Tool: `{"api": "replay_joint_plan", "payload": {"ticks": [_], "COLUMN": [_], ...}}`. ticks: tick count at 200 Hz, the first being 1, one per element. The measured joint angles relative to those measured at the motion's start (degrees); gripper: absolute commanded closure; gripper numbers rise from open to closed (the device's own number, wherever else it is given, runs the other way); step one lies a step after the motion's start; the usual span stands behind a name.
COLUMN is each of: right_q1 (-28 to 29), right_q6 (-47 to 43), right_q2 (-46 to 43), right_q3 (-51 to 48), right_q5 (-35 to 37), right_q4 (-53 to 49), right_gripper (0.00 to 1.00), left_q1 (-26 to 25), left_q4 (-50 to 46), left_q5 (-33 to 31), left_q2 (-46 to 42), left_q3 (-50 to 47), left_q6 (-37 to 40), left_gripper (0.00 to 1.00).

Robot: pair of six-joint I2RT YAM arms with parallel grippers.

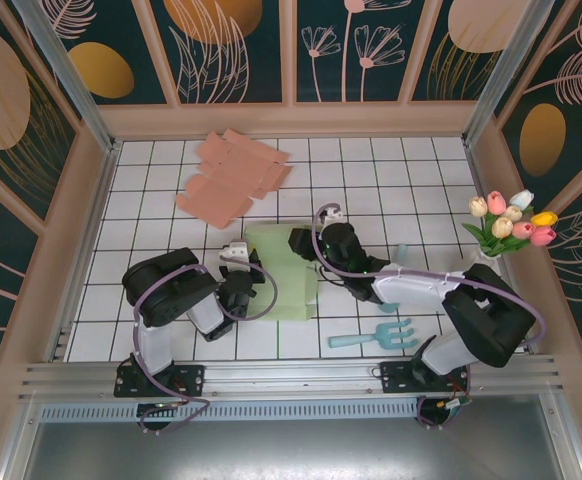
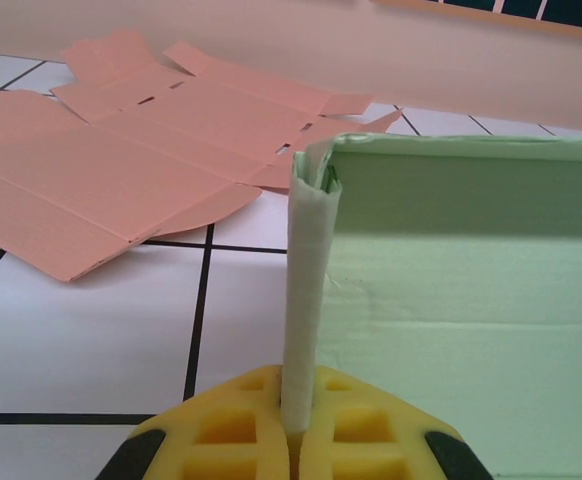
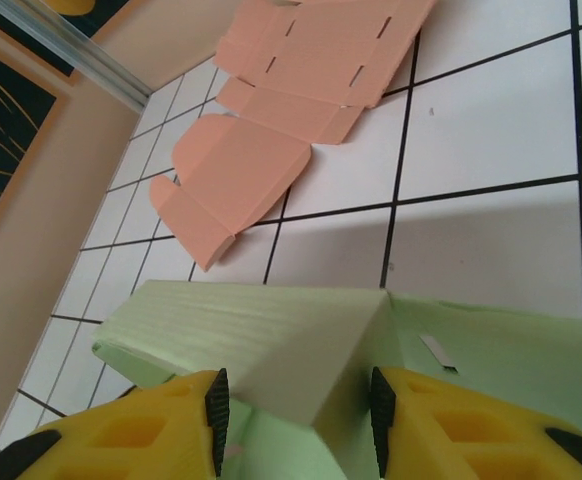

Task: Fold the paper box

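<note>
At the near edge of the table [image 1: 151, 200], the left arm [image 1: 171, 290] and the right arm [image 1: 471, 310] are reaching inward from their bases toward the middle. A teal toy garden fork [image 1: 376, 335] is lying flat on the tiles just in front of the right arm.

Just beyond it, the green paper box [image 1: 291, 290] is sitting near the middle of the table, between the two arms and partly folded. The left jaws are pressing together on the box's left side. In the left wrist view their yellow fingers [image 2: 221, 430] are pinching a narrow, doubled-over edge that is standing upright, with a green wall [image 2: 451, 300] stretching away to the right of it. The right jaws are partly open at the box's far right part. In the right wrist view a folded green flap [image 3: 301, 350] is showing in the gap between the dark pads [image 3: 217, 410].

Farther back, flat pink box blanks [image 1: 233, 178] are lying overlapped near the far left of the table, well apart from the green box. A bunch of tulips [image 1: 511, 222] is standing by the right wall.
</note>
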Motion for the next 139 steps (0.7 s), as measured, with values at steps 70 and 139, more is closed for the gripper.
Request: {"api": "replay_joint_plan", "payload": {"ticks": [70,139], "right_q1": [-0.72,-3.80], "right_q6": [-6.29,-6.51], "right_q2": [-2.91,3.72], "right_q3": [-6.99,-7.54], "right_q5": [7.89,3.78], "right_q4": [-3.28,-0.52], "right_gripper": [0.54,0.57], "left_q1": [-0.17,-0.17], "left_q4": [-1.03,-1.11], "left_q5": [-0.57,0.96], "left_q2": [-1.18,-0.15], "left_q3": [0.00,0.39], "left_q6": [-0.07,-0.94], "left_gripper": [1.00,1.00]}}
